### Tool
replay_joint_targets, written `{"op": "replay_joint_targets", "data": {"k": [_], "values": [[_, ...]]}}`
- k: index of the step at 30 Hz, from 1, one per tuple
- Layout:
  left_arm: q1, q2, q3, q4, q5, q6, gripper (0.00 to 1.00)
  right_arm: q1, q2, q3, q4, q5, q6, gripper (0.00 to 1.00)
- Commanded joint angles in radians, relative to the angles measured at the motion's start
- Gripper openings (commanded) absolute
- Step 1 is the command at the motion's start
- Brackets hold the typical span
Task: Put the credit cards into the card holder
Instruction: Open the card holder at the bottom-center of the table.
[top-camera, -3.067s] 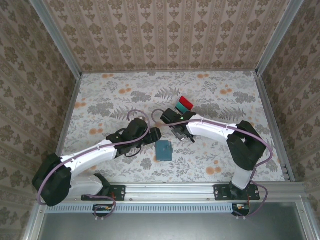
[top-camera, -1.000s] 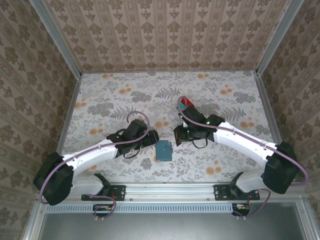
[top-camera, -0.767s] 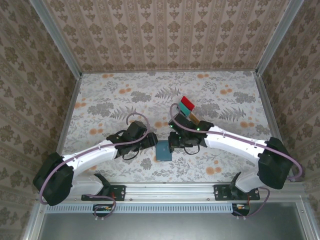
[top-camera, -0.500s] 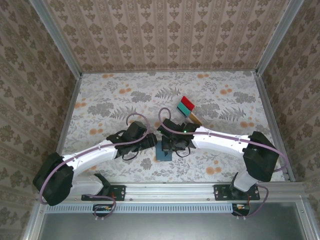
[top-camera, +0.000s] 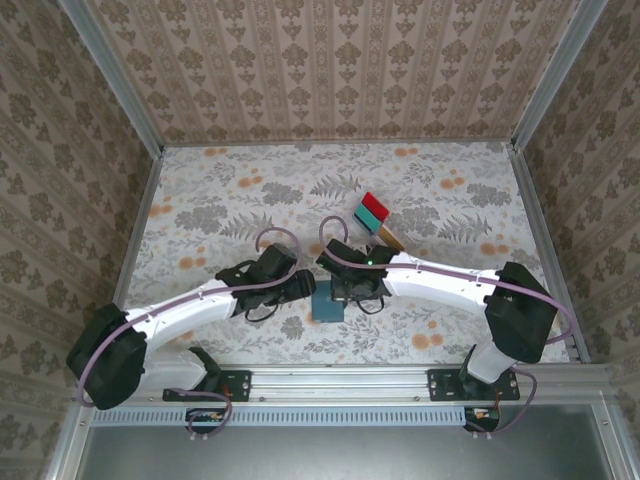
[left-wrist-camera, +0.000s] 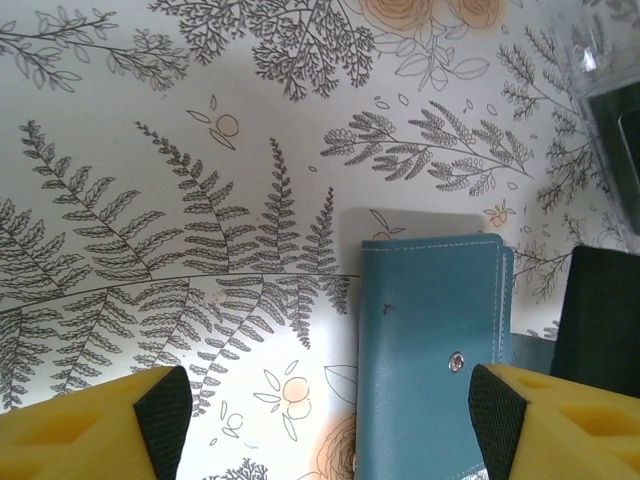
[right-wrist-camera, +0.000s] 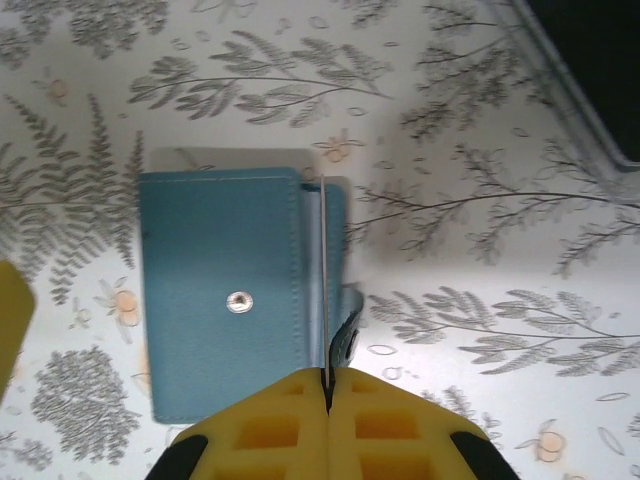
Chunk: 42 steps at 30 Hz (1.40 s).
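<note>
Hard-to-read bits first: the thin plastic card (right-wrist-camera: 324, 270) in the right gripper (right-wrist-camera: 326, 385) is showing edge-on only, so face and colour aren't readable. I can't tell whether its far edge is sitting inside a pocket or just hovering over the opening. A pale strip (left-wrist-camera: 412, 222) is poking out past the far edge of the flat dark teal folding card holder (left-wrist-camera: 430, 350); card or inner flap, can't tell. In the top view the right gripper is covering the upper right part of the holder. The clear plastic rack (left-wrist-camera: 605, 70) is getting cut off, blurred, at the corner of the left wrist view. From above it's sitting beyond the right gripper, carrying upright red, teal and tan cards (top-camera: 374, 213). Right gripper: yellow foam pads (right-wrist-camera: 250, 430) are pressing together, pinching the card on edge straight ahead of the fingertips, over the holder's layered side, just right of the metal snap stud (right-wrist-camera: 238, 301). Left gripper (left-wrist-camera: 325, 425): fingers are standing wide apart, gripping nothing. The holder is lying flat on the floral-print table (left-wrist-camera: 150, 200) between them, nearer the pad at the right of the wrist view (left-wrist-camera: 560, 420), which is overlapping its corner; contact not readable. A dark block (left-wrist-camera: 600, 310), cut off by the frame edge, is sitting just beside the holder; can't identify it.
</note>
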Motion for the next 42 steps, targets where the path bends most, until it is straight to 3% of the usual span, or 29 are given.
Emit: {"op": "replay_joint_targets", "data": {"k": [1, 14, 22, 34, 42], "values": [[-0.032, 0.052, 0.092, -0.087, -0.043, 0.050, 0.78, -0.021, -0.047, -0.045, -0.036, 0.025, 0.002, 0.00], [-0.147, 0.370, 0.393, -0.321, -0.116, 0.109, 0.91, -0.093, -0.118, -0.251, 0.123, -0.072, 0.031, 0.00], [-0.176, 0.474, 0.463, -0.320, -0.085, 0.108, 0.97, -0.116, -0.147, -0.340, 0.194, -0.081, 0.059, 0.00], [-0.175, 0.519, 0.433, -0.292, -0.075, 0.074, 0.96, -0.131, -0.156, -0.385, 0.223, -0.081, 0.080, 0.00], [-0.175, 0.500, 0.423, -0.306, -0.101, 0.068, 0.88, -0.134, -0.145, -0.382, 0.213, -0.073, 0.078, 0.00]]}}
